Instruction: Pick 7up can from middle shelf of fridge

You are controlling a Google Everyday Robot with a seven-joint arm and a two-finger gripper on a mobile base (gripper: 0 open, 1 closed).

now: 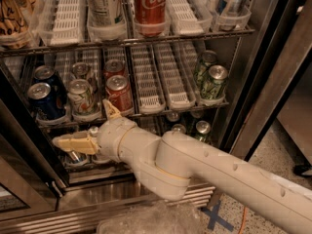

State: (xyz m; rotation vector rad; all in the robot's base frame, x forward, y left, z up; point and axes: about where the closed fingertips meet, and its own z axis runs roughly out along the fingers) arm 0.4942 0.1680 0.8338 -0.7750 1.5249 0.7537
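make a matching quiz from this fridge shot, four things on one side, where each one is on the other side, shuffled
Things
1. 7up can
2. front blue can
3. front green can
4. gripper

Places
A. right end of the middle shelf
B. just below the middle shelf's front edge, fingers spread open
C. left end of the middle shelf
D. on the middle shelf, between the front blue can and a red can

Pairs: 1-D, 2-C, 3-A, 4-B
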